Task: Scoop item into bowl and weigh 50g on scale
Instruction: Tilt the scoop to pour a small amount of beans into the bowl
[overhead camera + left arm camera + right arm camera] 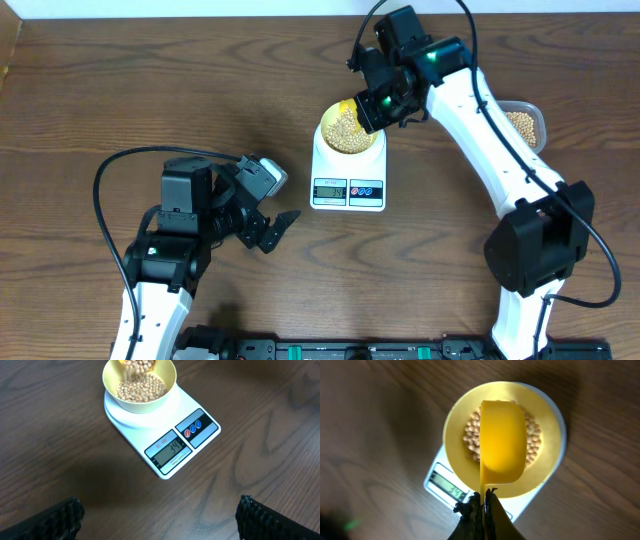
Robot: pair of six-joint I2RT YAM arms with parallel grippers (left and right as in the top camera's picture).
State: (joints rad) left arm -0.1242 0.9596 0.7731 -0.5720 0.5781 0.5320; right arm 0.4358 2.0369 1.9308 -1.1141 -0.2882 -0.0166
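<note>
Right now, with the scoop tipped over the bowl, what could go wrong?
Overshoot: beans are pouring from the scoop pinched in the right gripper, and the scale appears to read 34, so a full dump might pass the target.
Spill: the bowl is part full; falling beans could bounce over its rim.
False reading: the scoop hangs close above the bowl; touching it would add weight.

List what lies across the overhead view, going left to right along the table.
Left tool, open → white scale with the pale yellow bowl on it → clear tub of beans. The right tool, shut on the yellow scoop, overlaps the bowl, so it is left out.
</note>
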